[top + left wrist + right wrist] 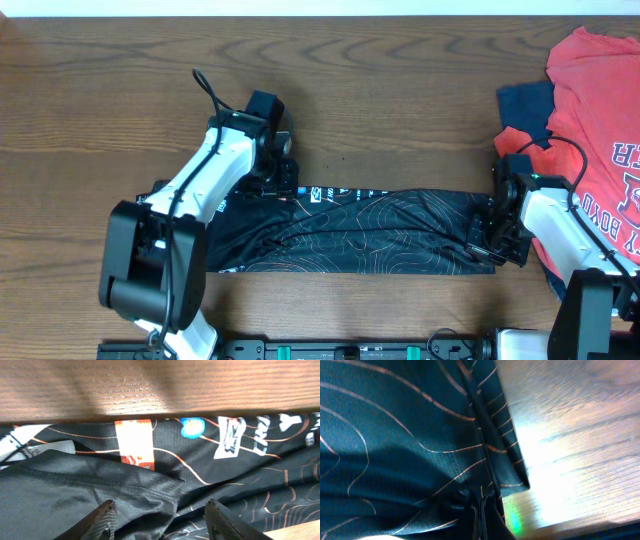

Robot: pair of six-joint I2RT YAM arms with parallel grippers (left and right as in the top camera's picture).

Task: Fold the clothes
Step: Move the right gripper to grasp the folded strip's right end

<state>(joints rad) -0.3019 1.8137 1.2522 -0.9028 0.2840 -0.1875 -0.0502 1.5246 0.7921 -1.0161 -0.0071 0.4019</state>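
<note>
At the far edge of the black shirt, a little left of its middle, the left gripper hangs with its fingers apart; dark cloth lies between them, unpinched. Over at the right end, the right gripper is closed tight on the hem, creases puckering into it. Between the two, the shirt lies drawn out in a long band across the desk, colourful logos along its far edge. A red shirt sits heaped at the desk's far right.
</note>
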